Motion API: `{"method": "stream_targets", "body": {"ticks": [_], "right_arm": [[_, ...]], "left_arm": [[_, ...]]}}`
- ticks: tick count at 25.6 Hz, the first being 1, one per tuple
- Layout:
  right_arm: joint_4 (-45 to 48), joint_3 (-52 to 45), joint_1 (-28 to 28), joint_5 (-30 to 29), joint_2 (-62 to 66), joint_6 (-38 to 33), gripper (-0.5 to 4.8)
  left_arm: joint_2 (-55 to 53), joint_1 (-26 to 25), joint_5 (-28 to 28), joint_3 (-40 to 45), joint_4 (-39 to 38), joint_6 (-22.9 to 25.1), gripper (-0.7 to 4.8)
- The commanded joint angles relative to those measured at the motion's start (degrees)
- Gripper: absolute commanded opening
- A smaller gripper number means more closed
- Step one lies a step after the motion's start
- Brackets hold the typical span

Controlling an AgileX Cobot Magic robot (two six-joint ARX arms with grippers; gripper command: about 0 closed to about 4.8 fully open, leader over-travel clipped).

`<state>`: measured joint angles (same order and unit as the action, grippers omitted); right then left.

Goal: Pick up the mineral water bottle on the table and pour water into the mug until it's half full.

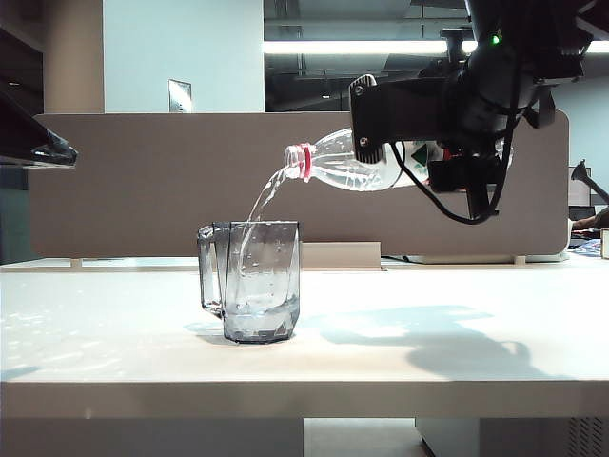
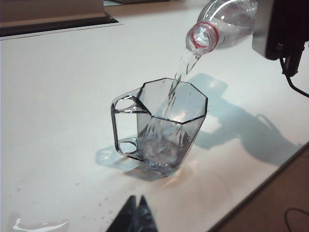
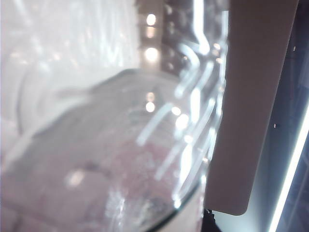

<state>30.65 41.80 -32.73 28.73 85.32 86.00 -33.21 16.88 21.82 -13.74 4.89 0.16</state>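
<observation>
The mineral water bottle (image 1: pixel 347 164) lies tilted almost level above the table (image 1: pixel 428 352), and my right gripper (image 1: pixel 381 143) is shut on its body. Its red-ringed mouth (image 2: pixel 203 36) points down at the mug (image 1: pixel 257 281). A thin stream of water (image 1: pixel 262 205) falls from it into the smoky grey mug (image 2: pixel 166 125), which holds a shallow pool at the bottom. In the right wrist view the clear bottle (image 3: pixel 96 145) fills the picture beside the grey-brown panel. My left gripper (image 2: pixel 136 200) is shut on nothing, its tips over the table short of the mug.
A grey-brown partition panel (image 1: pixel 143 181) stands upright behind the table. A small puddle (image 2: pixel 34 224) and some drops lie on the tabletop near my left gripper. The table's edge (image 2: pixel 270 169) runs close past the mug on one side.
</observation>
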Motion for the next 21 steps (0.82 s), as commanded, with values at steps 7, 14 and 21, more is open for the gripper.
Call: {"method": "stream_targets", "body": {"ticks": [7,14,21], "right_arm": [[4.83,0.57,0.2,0.37,-0.61,-0.22,2.64],[6.03,0.59,1.03,1.4,-0.61,-0.2,2.64],[6.56,0.59,1.75,1.4,-0.63,-0.2,2.64]], "left_arm": [[0.09,0.09,0.02,-0.17,0.33,-0.17,-0.05],[0.09,0.09,0.02,-0.17,0.33,-0.17,-0.05],[0.09,0.09,0.0,-0.17,0.33,-0.17,-0.05]]}}
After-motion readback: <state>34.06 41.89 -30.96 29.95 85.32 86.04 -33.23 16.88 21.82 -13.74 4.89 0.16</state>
